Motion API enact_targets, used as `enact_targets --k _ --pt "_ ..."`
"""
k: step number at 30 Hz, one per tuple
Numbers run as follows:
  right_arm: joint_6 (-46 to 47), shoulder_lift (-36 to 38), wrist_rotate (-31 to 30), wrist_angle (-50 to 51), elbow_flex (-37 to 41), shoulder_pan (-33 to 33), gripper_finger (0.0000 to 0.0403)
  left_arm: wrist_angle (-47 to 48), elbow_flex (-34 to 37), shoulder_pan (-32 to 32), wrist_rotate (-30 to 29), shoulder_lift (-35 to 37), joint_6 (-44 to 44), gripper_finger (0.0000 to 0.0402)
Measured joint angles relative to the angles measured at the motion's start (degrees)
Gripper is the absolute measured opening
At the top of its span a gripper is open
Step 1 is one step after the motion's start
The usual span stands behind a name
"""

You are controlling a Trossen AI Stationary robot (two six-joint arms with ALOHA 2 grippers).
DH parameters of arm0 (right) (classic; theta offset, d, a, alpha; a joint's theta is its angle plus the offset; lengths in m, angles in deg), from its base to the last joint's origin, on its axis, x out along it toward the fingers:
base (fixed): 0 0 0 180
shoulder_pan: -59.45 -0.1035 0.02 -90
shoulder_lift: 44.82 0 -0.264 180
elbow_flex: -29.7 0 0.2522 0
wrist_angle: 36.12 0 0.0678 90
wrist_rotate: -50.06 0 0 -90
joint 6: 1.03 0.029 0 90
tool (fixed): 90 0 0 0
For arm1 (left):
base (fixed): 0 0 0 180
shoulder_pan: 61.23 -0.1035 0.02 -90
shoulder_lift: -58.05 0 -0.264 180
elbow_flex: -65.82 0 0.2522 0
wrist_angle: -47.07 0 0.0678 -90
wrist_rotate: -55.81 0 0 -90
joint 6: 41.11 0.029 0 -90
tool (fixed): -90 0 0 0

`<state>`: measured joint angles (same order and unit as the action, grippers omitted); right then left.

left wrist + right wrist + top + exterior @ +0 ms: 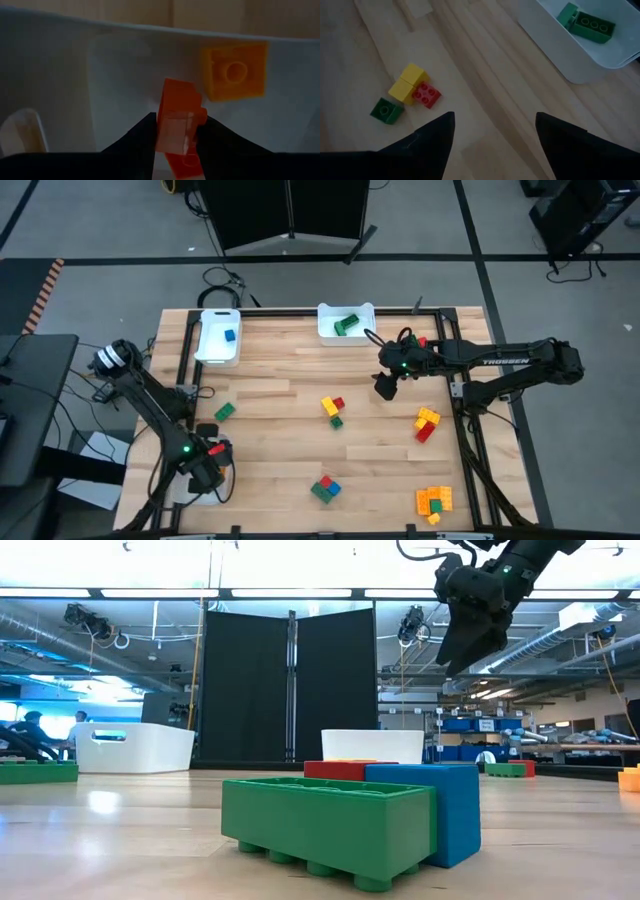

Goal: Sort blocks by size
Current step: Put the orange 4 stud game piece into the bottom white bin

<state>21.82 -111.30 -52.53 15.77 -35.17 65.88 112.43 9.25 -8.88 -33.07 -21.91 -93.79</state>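
Note:
My left gripper (208, 467) is at the table's near left corner, over a white tray (60, 75). It is shut on a small red-orange brick (177, 117). An orange brick (234, 71) lies in that tray. My right gripper (385, 385) hangs open well above the table, right of the middle, with nothing between its fingers (495, 132). Loose blocks rest on the wood: a green one (224, 411), a yellow-red-green cluster (333, 410), a red-green-blue cluster (325, 488), a yellow-red pair (427, 423) and an orange-yellow cluster (434, 500). My left gripper pinches the red-orange brick by two opposite sides (165, 127) between its two fingers. The fingers come from above, pointing down. The brick sits tilted in the hold over the inside of the white tray. I cannot tell whether it touches the tray's floor.
A white tray (210, 345) at the far left holds a blue brick (230, 335). Another white tray (325, 328) at the far middle holds green bricks (585, 24). A black frame runs along the table's edges. Bare wood lies between the block clusters.

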Motion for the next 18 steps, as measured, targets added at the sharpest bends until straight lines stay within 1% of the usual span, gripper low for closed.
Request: enact_targets --k 6,12,15,18 --pt "0.04 0.0 0.0 -0.39 0.0 0.0 0.029 -2.21 0.0 0.0 0.11 -0.01 1.26 0.0127" --pt "-0.47 0.0 0.0 -2.13 0.0 0.01 0.0293 -2.22 0.0 0.0 0.24 -0.01 -0.3 0.0129" --pt "-0.55 0.0 -0.71 -2.74 0.0 0.0 0.0291 -2.54 -0.12 0.0 0.16 -0.01 -0.38 0.0143" --pt "-0.55 0.0 -1.55 -2.73 0.0 0.0 0.0289 -2.51 -0.5 0.0 -0.19 -0.01 -0.46 0.0169"
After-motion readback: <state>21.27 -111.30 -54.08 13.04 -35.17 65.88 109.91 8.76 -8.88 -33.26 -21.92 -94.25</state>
